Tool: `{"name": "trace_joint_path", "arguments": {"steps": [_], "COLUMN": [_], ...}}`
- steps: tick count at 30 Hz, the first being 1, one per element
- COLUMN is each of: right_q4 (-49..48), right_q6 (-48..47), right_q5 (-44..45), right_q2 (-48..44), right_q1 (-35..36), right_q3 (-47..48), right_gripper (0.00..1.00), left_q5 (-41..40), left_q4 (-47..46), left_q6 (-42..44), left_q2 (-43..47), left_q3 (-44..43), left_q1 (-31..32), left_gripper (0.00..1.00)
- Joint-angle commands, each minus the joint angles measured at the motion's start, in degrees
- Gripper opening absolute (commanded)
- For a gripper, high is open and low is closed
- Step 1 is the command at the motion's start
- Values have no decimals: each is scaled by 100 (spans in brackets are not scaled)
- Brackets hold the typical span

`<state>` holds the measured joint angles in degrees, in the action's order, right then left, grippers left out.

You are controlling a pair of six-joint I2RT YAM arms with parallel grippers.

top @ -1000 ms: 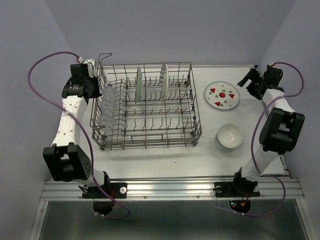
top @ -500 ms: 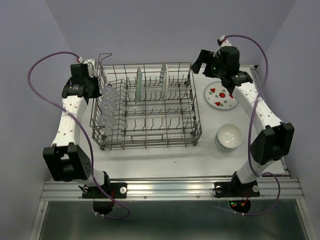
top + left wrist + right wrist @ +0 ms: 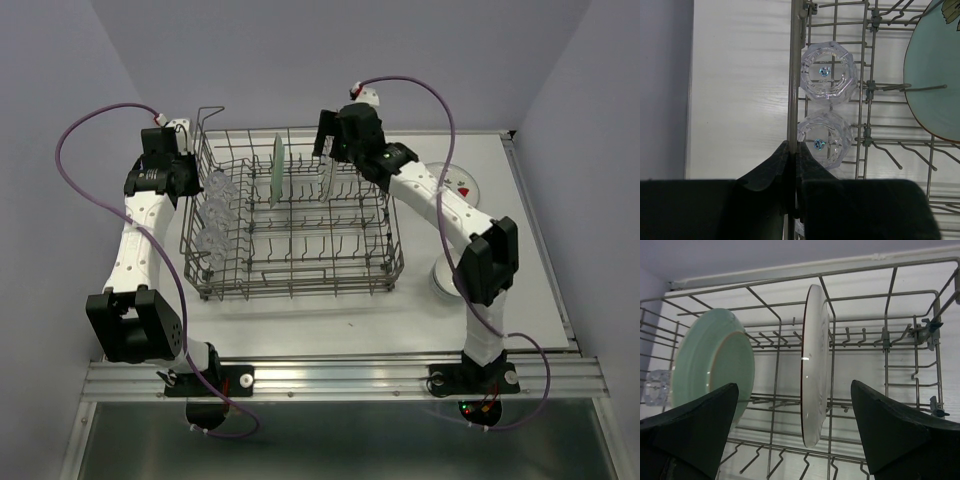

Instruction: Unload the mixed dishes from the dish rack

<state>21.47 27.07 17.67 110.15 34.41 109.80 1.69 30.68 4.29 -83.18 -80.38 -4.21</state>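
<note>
The grey wire dish rack (image 3: 300, 292) stands left of centre. A pale green plate (image 3: 277, 170) (image 3: 715, 365) and a white plate (image 3: 326, 172) (image 3: 815, 365) stand on edge in its far row. Clear glasses (image 3: 213, 215) (image 3: 828, 77) line its left side. My left gripper (image 3: 186, 170) (image 3: 791, 150) is shut on the rack's left rim wire (image 3: 791, 75). My right gripper (image 3: 331, 140) (image 3: 794, 385) hangs open over the white plate, one finger on each side of it and not touching it. A plate with red shapes (image 3: 463, 185) and stacked white bowls (image 3: 443, 278) lie on the table, partly hidden by the right arm.
The right arm reaches across the table's right side from its base (image 3: 485, 375) to the rack's far edge. Upright tines (image 3: 860, 335) and the rack's raised far rim (image 3: 885, 265) surround the plates. A wall rises close behind the rack.
The right arm has swung left from the table's far right corner, past the red-patterned plate, to above the white plate in the rack. The left arm has not moved.
</note>
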Motion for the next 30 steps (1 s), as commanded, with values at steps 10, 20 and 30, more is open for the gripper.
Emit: {"name": "trace_joint_path", "arguments": {"steps": [10, 20, 30], "right_q4": [612, 639, 700], "right_q6": [167, 141, -17], "right_q5": [2398, 2276, 2355], "right_q2": [1079, 1474, 1712], "right_q1": [557, 610, 610], "right_q3": [1034, 1298, 1553], "right_gripper": [98, 77, 46], "left_q5": [-319, -327, -354], "left_q4": [-369, -343, -343], "left_q6": [186, 186, 177], "left_q2": [-23, -85, -67], "left_q3": [137, 101, 110], "left_q1": [-19, -19, -19], "left_gripper": [0, 0, 0]}}
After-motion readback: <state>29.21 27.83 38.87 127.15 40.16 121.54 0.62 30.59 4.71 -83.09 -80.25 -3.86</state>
